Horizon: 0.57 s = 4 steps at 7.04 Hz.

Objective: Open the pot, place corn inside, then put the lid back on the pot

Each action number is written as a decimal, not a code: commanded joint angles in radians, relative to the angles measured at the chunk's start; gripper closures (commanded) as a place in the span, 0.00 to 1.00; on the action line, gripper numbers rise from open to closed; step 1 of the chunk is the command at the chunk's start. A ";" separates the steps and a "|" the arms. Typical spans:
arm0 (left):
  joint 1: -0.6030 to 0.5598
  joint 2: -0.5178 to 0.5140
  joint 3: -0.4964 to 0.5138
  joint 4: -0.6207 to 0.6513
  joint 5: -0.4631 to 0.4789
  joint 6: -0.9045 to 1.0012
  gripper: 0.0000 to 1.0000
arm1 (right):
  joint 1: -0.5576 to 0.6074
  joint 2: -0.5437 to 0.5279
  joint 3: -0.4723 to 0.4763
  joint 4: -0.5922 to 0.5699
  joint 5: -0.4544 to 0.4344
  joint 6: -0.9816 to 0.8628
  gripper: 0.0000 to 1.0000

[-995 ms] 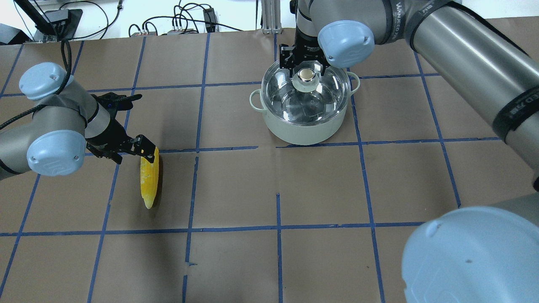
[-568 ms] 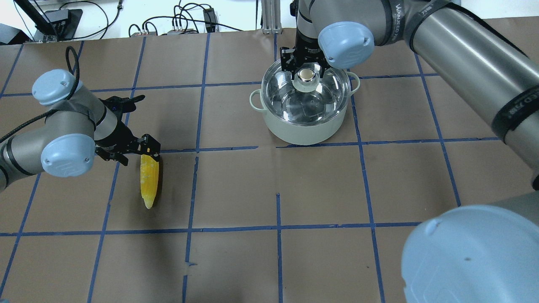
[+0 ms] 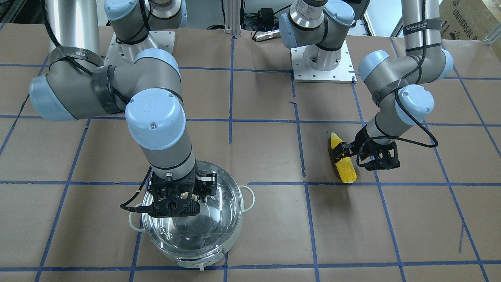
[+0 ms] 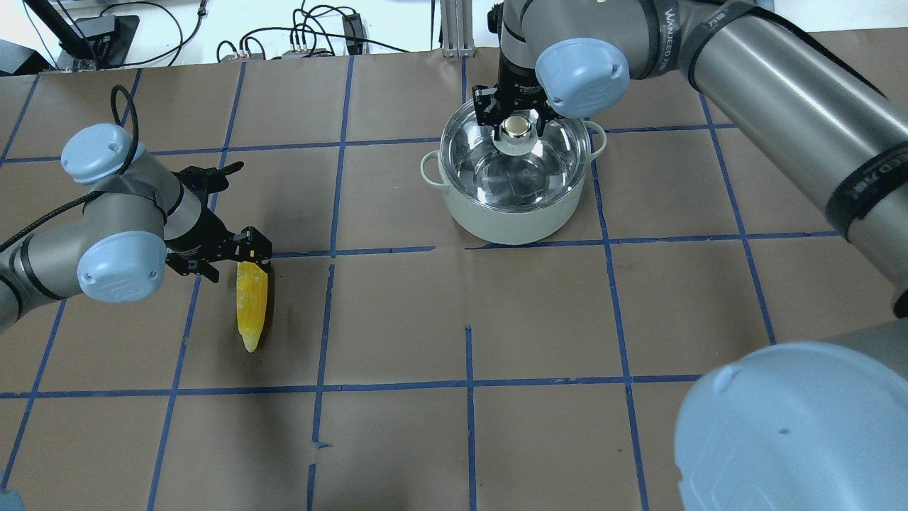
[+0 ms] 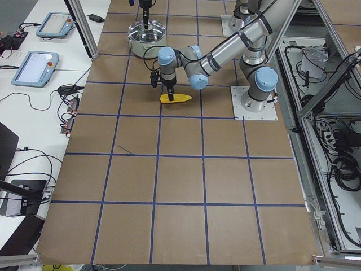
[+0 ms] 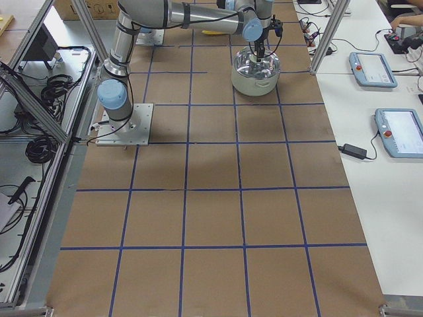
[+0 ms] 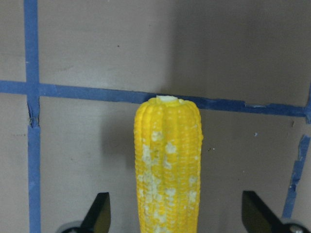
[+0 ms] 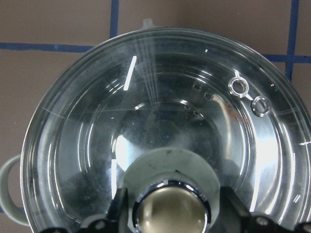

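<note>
The left gripper [image 4: 245,257] had lowered, fingers wide astride the corn [image 4: 252,304] lying on the desk [image 4: 397,312]. The right gripper [image 4: 516,121] was closing around the lid [image 4: 516,160] knob, the lid still on the pot [image 4: 511,213]; opening seemed imminent.

Grey tubular arms, pale-blue joint caps, black claws, black cables strapped along links, white square bases.

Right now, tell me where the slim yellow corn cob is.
In the overhead view the corn cob lies on the table's left side, between the left gripper's open fingers, far from the pot.
</note>
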 commanded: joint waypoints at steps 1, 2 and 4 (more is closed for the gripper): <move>0.000 -0.048 0.000 0.047 0.000 -0.028 0.05 | -0.002 -0.003 -0.002 0.002 0.000 -0.003 0.70; -0.001 -0.070 0.000 0.106 0.005 -0.028 0.05 | -0.003 -0.003 -0.002 0.002 0.000 -0.003 0.75; 0.000 -0.076 0.000 0.112 0.003 -0.030 0.08 | -0.003 -0.005 -0.005 0.005 -0.001 -0.003 0.80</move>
